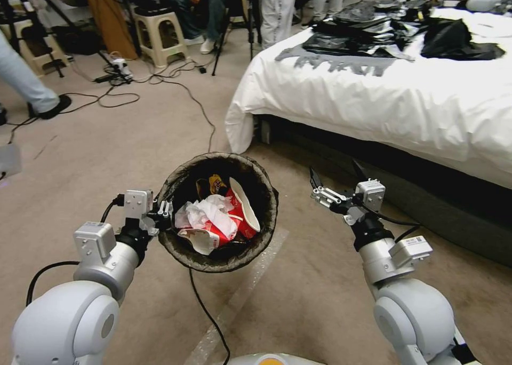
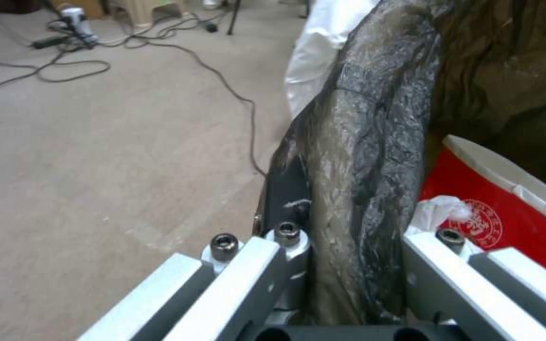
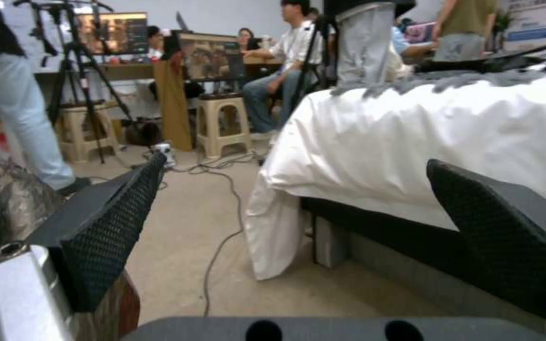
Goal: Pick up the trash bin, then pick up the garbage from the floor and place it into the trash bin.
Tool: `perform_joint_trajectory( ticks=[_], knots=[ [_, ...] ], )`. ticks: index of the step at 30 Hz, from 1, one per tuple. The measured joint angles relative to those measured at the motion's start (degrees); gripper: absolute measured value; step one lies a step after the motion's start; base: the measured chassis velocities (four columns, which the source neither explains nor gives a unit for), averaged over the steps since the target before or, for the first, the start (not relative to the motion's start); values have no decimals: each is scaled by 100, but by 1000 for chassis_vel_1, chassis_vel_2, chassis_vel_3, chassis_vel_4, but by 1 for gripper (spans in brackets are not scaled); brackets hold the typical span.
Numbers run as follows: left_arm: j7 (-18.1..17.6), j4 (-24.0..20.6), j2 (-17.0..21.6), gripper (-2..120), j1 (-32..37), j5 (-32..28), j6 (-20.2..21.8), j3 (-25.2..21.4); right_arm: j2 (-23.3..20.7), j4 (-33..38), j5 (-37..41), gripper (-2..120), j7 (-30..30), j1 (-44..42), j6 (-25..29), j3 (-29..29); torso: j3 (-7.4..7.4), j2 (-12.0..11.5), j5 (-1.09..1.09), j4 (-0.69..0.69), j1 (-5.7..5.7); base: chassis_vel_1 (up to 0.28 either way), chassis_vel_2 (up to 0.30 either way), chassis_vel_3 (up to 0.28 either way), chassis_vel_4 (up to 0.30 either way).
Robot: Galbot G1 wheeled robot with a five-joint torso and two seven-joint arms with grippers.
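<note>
The trash bin with its dark liner sits in front of me, between my two arms. My left gripper is shut on its near-left rim. In the left wrist view the liner-covered rim runs between the fingers of the left gripper, one finger outside and one inside. Garbage lies in the bin: crumpled white paper, red-and-white packaging and a yellow wrapper. My right gripper hangs open and empty to the right of the bin. The right gripper faces the bed, with the bin's edge beside one finger.
A bed with a white cover stands close on the right, with black bags on top. Cables trail over the carpet ahead. A stool, tripods and people's legs fill the back. A black cable runs below the bin.
</note>
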Motion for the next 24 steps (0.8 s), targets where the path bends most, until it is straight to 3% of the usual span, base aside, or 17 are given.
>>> perform_joint_trajectory(
  ticks=[24],
  knots=[
    [-3,-3,15,1,-42,-16,6,-4,-15,-69,138,100,32,139,-121,-20,0,0,0,0,0,80,82,79,76]
  ],
)
